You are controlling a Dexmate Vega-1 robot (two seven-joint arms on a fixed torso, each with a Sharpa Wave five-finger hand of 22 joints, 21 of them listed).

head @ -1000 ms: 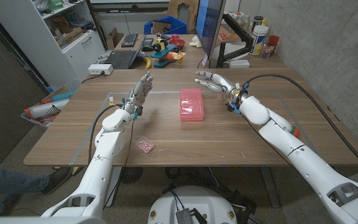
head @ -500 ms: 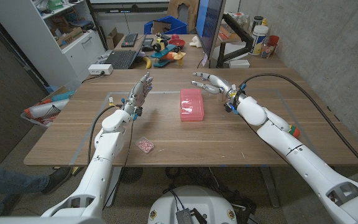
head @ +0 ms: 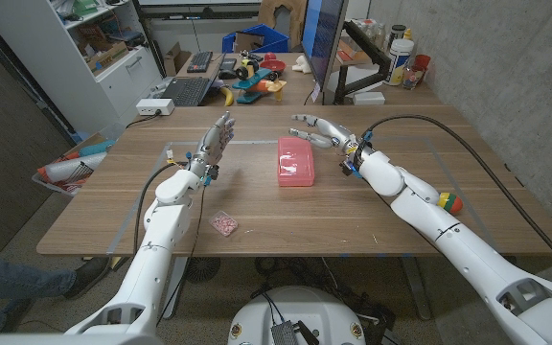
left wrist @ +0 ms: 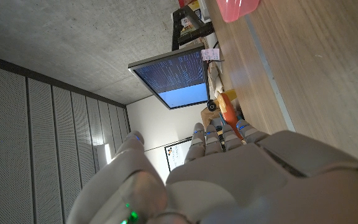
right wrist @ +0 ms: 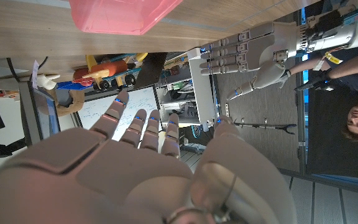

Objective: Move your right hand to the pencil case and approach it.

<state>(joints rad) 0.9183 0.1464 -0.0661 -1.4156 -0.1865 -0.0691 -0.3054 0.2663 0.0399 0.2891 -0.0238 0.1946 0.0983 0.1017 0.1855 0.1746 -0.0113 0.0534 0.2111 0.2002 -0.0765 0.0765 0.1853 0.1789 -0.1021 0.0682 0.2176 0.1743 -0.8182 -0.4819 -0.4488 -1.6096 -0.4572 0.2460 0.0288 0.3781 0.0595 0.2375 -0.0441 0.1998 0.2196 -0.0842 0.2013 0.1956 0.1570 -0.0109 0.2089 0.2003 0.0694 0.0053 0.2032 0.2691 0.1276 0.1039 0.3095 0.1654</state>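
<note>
Now the right hand nears the case

Largest first: the counter (head: pixel 372 206) carries the pink pencil case (head: pixel 295 160) mid-counter toward its far edge; right hand (head: pixel 320 128) hovers beside it, fingers (head: pixel 300 119) spread wide, empty, likely readying contact; left hand (head: pixel 214 144) stands open.

No text, label or number is sharp enough to read

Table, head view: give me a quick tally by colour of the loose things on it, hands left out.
Pink: 2, the pencil case and the small packet
Multicoloured: 1, the ball by the right arm
Total: 3
</note>
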